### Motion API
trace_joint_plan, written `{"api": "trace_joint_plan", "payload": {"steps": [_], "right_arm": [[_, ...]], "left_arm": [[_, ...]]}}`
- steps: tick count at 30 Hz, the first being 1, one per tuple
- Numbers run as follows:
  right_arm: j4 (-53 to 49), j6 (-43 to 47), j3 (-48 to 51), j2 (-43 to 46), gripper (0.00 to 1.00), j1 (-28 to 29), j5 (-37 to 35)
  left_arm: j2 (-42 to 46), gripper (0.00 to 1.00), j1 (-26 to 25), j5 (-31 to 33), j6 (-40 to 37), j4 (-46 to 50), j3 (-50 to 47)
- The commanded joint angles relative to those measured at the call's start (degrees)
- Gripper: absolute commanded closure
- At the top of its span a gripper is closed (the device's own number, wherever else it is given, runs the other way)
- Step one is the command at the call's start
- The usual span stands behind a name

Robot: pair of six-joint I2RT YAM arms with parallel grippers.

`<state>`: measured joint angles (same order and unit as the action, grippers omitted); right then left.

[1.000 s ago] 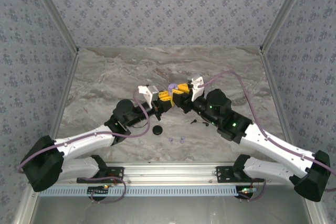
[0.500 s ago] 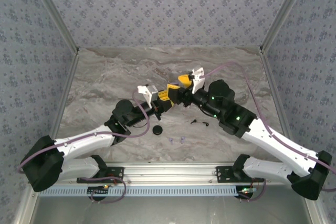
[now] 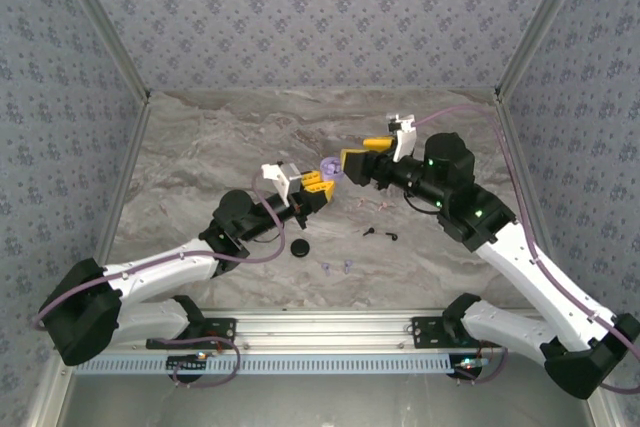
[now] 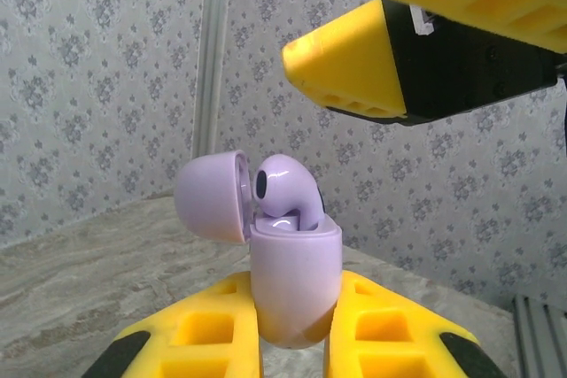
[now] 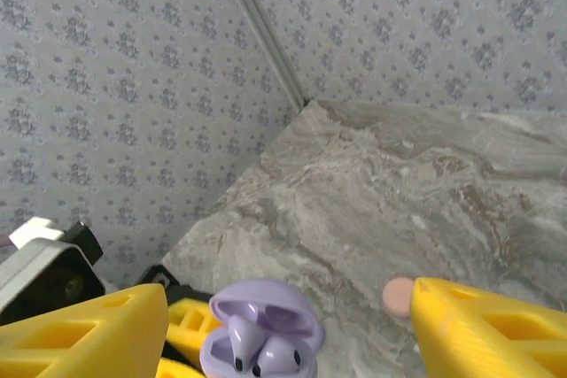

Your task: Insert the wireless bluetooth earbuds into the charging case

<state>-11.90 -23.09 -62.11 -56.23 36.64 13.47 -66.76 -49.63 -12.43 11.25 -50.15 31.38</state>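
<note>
Lavender case [image 4: 295, 282], lid open, sits clamped between the left jaws; two earbuds [image 5: 259, 353] stand inside it. Right jaws gape wide just beside the case, apart from it.

The top camera looks steeply down from behind the arm bases [image 3: 200, 330] over the whole table [image 3: 230, 137]. The left wrist camera faces the charging case [image 4: 292, 281] close and level; the right wrist camera views that case from above, bottom centre.
</note>
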Motion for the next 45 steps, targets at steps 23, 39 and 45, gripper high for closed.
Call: {"api": "trace_joint_plan", "payload": {"steps": [23,39,45], "right_arm": [[-24.8,7.5,-20.9,-7.0,0.30,6.9,-2.0],[-6.8,0.9,-10.7,-7.6,0.00,-5.0,29.9],[-4.1,-2.3,-10.8,-8.8,0.00,-4.8,35.9]], "left_arm": [[2.6,1.00,-0.3,-4.6,-13.6,0.7,5.5],[2.4,1.00,-0.4,-9.8,-6.9,-2.2,5.1],[2.2,1.00,-0.4,-9.0,-6.7,-1.4,5.0]]}}
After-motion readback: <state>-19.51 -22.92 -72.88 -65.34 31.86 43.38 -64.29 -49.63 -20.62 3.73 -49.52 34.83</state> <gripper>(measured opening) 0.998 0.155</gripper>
